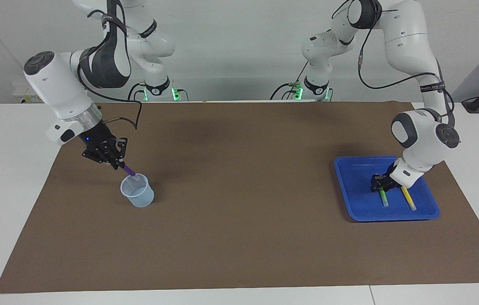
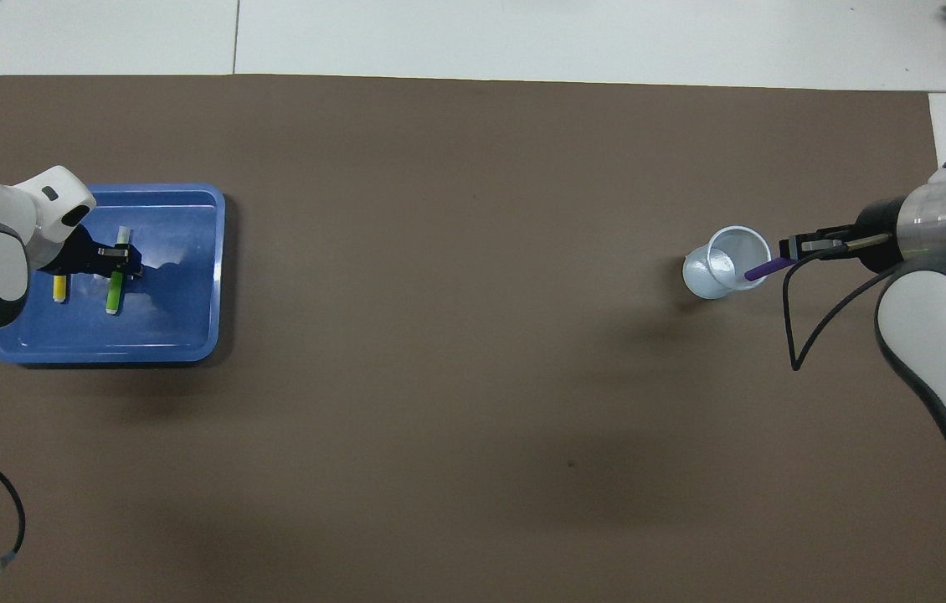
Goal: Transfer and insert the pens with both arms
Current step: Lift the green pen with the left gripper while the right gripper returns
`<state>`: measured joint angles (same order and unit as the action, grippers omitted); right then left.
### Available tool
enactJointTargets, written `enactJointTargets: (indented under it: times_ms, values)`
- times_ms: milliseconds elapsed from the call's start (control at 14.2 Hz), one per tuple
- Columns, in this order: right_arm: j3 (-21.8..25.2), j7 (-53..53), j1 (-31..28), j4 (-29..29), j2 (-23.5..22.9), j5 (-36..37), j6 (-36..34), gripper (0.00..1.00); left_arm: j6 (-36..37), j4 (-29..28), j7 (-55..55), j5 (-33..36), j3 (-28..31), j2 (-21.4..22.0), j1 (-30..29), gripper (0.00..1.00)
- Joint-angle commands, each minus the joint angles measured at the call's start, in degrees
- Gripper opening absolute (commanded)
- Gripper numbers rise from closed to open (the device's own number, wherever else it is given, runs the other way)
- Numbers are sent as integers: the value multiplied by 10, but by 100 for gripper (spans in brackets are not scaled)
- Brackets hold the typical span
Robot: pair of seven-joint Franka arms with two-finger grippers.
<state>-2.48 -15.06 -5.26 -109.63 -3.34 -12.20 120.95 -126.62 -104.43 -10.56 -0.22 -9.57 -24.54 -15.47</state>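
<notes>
Pens are split between two stations. The purple pen (image 1: 129,170) is held at its upper end by the right gripper (image 1: 117,165), which is closed on it; the pen slants down with its lower end at the rim of the translucent cup (image 1: 137,196), which stands on the brown mat (image 1: 239,237) toward the right arm's end of the tabletop. Whether the tip is inside the mouth or resting on the rim cannot be told. The green pen (image 1: 383,197) and yellow pen (image 1: 407,198) lie side by side, apart, in the blue tray (image 1: 349,186) toward the left arm's end. The left gripper (image 1: 380,185) is down in the tray at the green pen's middle, its jaws around the barrel; whether they have closed on it cannot be told.

Judgement: insertion of the purple pen is in hand, with pickup of the green pen beginning alongside. The next move calls for bringing the purple pen over the cup's opening and releasing it without tipping the light cup. The left gripper then needs a firm hold and a clean lift clear of the yellow pen.
</notes>
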Motion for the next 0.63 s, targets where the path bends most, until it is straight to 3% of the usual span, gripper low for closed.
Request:
enactJointTargets:
  times_ms: [0, 422, 492, 563]
  values:
    - [-8, -7, -7, -23, 18, 9, 6, 0, -11, -22, -8, -7, 3, 11, 3, 0]
    - [-8, -1, -3, -23, 11, 9, 33, 0, -6, -18, -10, -7, 2, 12, -5, 0]
    - [-8, 0, -2, -22, 10, 9, 39, 9, 1, -15, -10, -7, 2, 12, -7, 0]
    - [-9, 0, -2, -22, 8, 9, 48, 31, 8, -11, -10, -8, 2, 12, -14, 0]
